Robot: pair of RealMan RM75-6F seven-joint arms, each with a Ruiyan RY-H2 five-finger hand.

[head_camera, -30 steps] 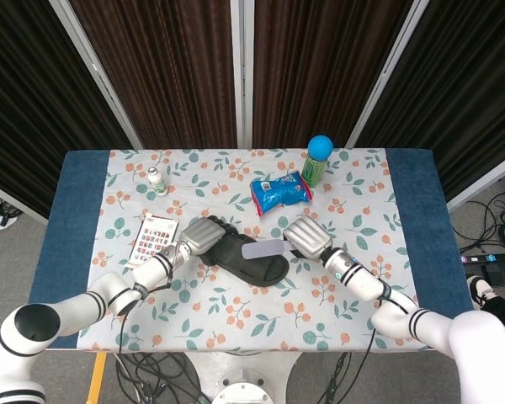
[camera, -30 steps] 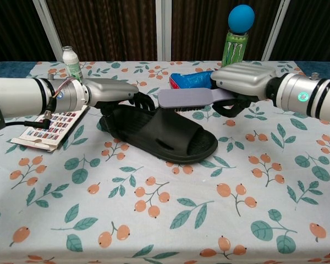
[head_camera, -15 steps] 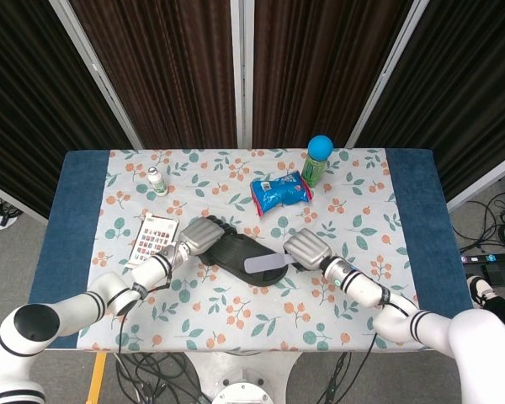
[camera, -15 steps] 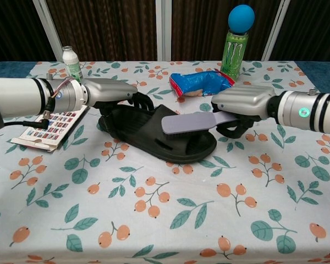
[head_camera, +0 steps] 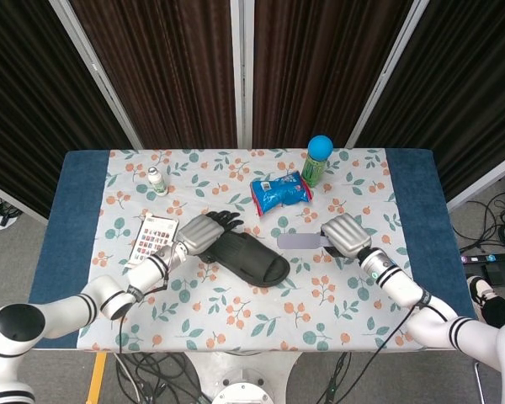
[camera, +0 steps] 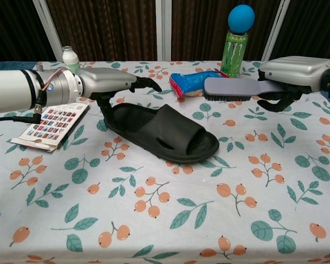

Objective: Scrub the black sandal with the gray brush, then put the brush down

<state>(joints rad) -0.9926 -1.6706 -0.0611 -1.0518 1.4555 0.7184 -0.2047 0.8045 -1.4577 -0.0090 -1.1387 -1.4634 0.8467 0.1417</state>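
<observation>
1. The gray brush [camera: 239, 88] is in the right hand [camera: 291, 74], held by its handle, with the head reaching toward the robot's left. In the chest view its bristles face down and it hangs above the cloth, clear of the table.

2. The black sandal [camera: 159, 132] lies flat on the floral tablecloth [camera: 170, 225], toward the robot's left of the brush and a little nearer the robot. Its long axis runs diagonally, the heel end by the left hand and the toe end pointing toward the right-hand side. Brush and sandal are apart, not touching.

3. The right hand [head_camera: 347, 235] is the only one carrying the tool, and the bare patch of cloth under and beside it looks like the natural place to set the brush down. I judge the coming move to be a lowering, not another stroke, since the brush sits well off the sandal.

4. The right hand's fingers wrap the handle closed; nothing else is in it.

5. The left hand [camera: 113, 82] hovers over the heel end of the sandal with fingers stretched forward and apart, holding nothing. Whether its underside touches the heel I cannot tell.

6. The blue snack bag [camera: 195, 82] and green can [camera: 234, 49] stand just behind the brush, so the descent wants care there.
</observation>
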